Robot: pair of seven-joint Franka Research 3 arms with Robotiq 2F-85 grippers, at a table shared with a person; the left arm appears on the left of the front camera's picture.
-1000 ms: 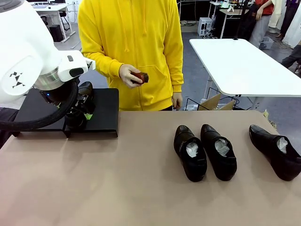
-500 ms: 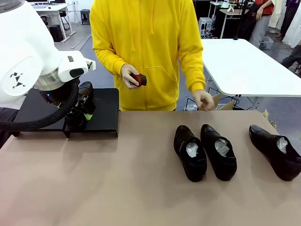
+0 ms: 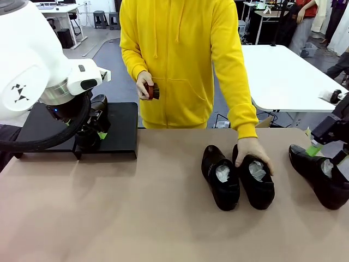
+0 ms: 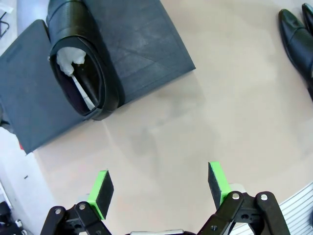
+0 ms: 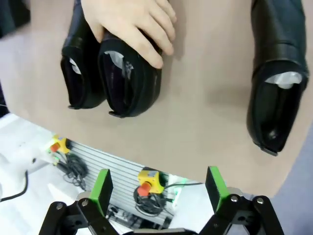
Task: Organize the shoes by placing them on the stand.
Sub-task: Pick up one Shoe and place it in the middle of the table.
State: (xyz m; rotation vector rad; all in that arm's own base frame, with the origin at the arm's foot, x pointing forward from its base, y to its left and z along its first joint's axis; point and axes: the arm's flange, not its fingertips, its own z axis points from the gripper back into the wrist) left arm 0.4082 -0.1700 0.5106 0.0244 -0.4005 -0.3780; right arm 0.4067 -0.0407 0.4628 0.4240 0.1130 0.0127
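Glossy black leather shoes (image 3: 226, 196), crumpled white paper (image 3: 222, 173) inside, matt black stand (image 3: 122, 125), smooth tan tabletop (image 3: 136, 207), my matt green pads (image 4: 103, 188)

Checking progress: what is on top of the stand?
One black dress shoe stuffed with white paper lies on the stand. In front view, the left arm covers part of its top.
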